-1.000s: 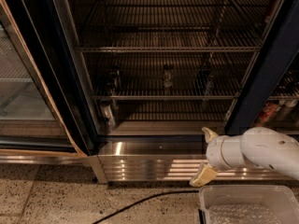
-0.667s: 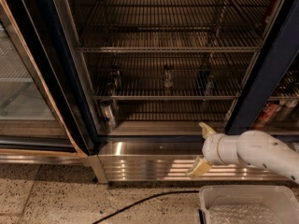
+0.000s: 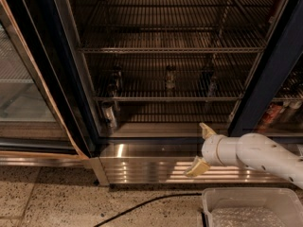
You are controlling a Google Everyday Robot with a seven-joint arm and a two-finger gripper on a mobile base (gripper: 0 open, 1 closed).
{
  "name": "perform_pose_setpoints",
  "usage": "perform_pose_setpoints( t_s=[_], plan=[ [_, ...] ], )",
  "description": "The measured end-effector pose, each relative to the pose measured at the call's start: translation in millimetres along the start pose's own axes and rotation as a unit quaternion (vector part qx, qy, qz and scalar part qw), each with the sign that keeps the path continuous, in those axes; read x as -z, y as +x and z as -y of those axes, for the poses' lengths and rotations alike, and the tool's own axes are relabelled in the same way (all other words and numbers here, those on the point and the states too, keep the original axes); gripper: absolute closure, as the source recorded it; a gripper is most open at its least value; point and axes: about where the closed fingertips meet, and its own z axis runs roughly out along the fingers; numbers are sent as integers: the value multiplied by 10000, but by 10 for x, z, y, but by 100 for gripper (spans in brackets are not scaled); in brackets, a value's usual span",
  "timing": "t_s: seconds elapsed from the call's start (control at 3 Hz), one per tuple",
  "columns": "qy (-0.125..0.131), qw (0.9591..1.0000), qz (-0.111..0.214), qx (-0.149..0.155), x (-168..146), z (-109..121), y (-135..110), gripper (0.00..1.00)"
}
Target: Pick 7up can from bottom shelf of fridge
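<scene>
Tan-padded hand, right of centre and low in the frame; its two fingers spread well apart, holding nothing; carried on a white arm that enters from the right edge.

Behind the hand: ribbed steel base panel of the fridge. The hand sits below the opening and outside it.

Above, at mid-frame: a wire rack with a front rail, over the bottom shelf. The 7up can stands upright near its centre, set back from the rail, up and left of the hand and well apart from it. Darker cans stand to its left and right; a shiny silver can sits lower left, beneath the rack.

Foreground: clear tub at lower right; black cable across the speckled floor.

Step in hand, by judgement: the approach. Lift the hand clear of the front rail; enter level between the racks; keep the fingers wide to either side of the centre can; close only once it is between them.

Against the frame a second earlier: hand a little further left and slightly higher; the cans unmoved.
</scene>
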Motion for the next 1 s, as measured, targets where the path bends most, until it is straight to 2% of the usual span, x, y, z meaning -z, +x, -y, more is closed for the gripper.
perform_pose_setpoints(
  t_s=[0.33,0.67,1.0],
  plan=[
    [220,9995,231,-36,-254,193,-101,0],
    [434,9974,547,-200,-596,485,-203,0],
    [528,9937,899,-402,-859,742,-264,0]
  ],
)
